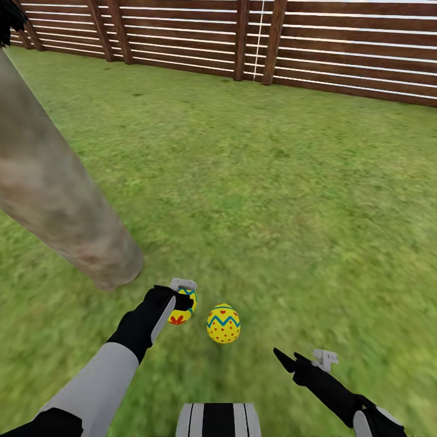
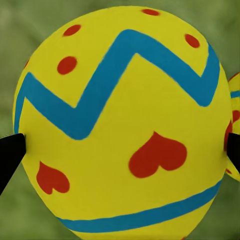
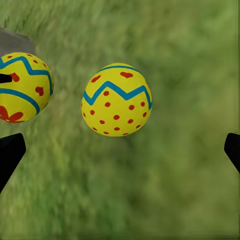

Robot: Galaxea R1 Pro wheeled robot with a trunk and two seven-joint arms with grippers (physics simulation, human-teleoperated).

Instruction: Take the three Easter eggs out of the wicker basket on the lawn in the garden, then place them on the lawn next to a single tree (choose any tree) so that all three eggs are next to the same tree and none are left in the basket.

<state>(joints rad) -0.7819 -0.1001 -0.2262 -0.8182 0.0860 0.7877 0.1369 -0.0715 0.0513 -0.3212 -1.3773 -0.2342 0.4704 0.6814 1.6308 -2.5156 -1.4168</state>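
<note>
My left gripper (image 1: 184, 298) is shut on a yellow Easter egg (image 1: 182, 311) with a blue zigzag and red hearts, low over the lawn (image 1: 273, 200) just in front of the tree's base. In the left wrist view that egg (image 2: 125, 130) sits between both fingers (image 2: 10, 152). A second egg (image 1: 223, 323), with red dots, lies on the grass right beside it and appears ahead in the right wrist view (image 3: 116, 99). The held egg (image 3: 22, 87) shows there too. My right gripper (image 1: 286, 357) hangs open and empty a little right of the eggs. The thick, leaning grey-beige tree trunk (image 1: 54, 194) rises at the left. The wicker basket is out of view.
A brown slatted wooden fence (image 1: 303, 54) runs along the far edge of the grass. Open lawn stretches ahead and to the right. My own base (image 1: 218, 422) shows at the bottom edge of the head view.
</note>
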